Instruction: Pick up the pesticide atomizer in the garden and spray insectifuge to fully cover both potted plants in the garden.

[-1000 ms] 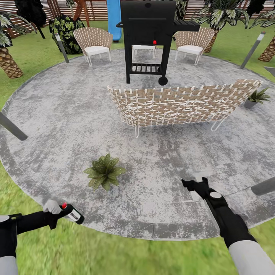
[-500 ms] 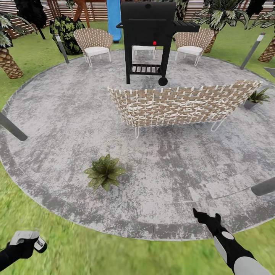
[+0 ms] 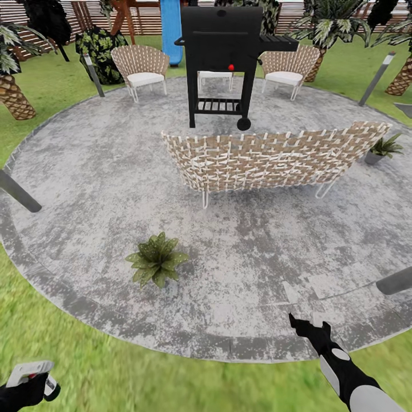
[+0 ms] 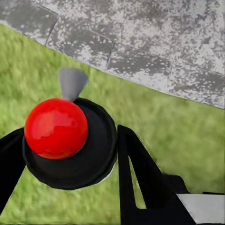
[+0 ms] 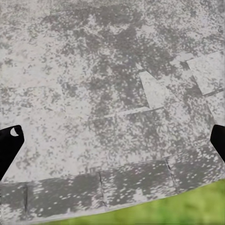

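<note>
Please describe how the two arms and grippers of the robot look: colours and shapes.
Both arms combine black and pale grey-white segments. The right arm carries a round pale disc near its wrist and ends in the black right gripper. The left gripper is black; its fingers are flat and angular.

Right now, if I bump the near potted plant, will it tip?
Probably not: the potted plant sits low and wide on the flat patio. Its thin pointed leaves would likely bend. Its pot is hidden under them, so weight is a guess.
</note>
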Robot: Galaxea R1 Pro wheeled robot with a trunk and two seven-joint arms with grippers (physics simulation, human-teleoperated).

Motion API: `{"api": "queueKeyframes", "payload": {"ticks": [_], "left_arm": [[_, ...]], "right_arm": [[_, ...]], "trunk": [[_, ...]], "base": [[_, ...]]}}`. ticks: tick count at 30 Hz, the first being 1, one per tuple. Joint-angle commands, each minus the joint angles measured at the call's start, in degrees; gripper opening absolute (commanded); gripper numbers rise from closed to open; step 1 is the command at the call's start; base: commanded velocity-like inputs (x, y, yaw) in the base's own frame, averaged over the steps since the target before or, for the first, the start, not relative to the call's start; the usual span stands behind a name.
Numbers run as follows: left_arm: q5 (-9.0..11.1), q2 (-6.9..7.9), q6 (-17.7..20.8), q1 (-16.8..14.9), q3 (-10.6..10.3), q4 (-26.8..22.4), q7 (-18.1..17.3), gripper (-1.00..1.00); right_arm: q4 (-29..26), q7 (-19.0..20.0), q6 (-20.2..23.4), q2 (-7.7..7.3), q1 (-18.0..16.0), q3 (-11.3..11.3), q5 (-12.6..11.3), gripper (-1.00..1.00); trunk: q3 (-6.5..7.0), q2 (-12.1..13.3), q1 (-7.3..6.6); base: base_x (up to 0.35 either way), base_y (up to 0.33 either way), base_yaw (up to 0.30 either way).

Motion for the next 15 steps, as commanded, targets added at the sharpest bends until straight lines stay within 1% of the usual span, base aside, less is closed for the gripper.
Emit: {"api": "queueKeyframes", "payload": {"ticks": [1,3,5,8,11,15], "left_arm": [[-0.06,-0.18,0.44,0.48,0.14,1.16,2.23,-1.0],[-0.03,-0.28,0.41,1.46,0.14,2.75,4.17,-1.0],[0.04,-0.33,0.18,2.12,0.19,3.79,5.21,-1.0],[0.1,-0.35,0.07,2.29,0.61,4.11,5.52,-1.0],[0.11,-0.35,0.0,2.34,2.17,4.24,5.61,-1.0],[0.06,-0.35,-0.05,2.35,2.55,4.52,5.59,-1.0]], "right_arm": [[0.5,0.41,-0.39,0.03,-0.04,-0.49,0.32,1.0],[0.78,0.39,-0.5,0.03,-0.03,-0.47,0.32,1.0],[1.0,0.38,-0.56,0.2,0.0,-0.44,0.34,1.0],[1.2,0.38,-0.61,0.29,-0.02,-0.44,0.33,1.0],[1.35,0.38,-0.65,0.43,-0.01,-0.43,0.35,1.0],[1.38,0.38,-0.66,0.51,0.01,-0.43,0.39,1.0]], "trunk": [[0.06,-0.03,0.0],[0.24,-0.03,0.0],[0.42,-0.03,0.0],[0.69,-0.03,0.0],[0.96,-0.03,0.0],[1.32,-0.03,0.0]], "base": [[0.0,0.0,0.0],[0.0,0.0,0.0],[0.0,0.0,0.0],[0.0,0.0,0.0],[0.0,0.0,0.0],[0.0,0.0,0.0]]}}
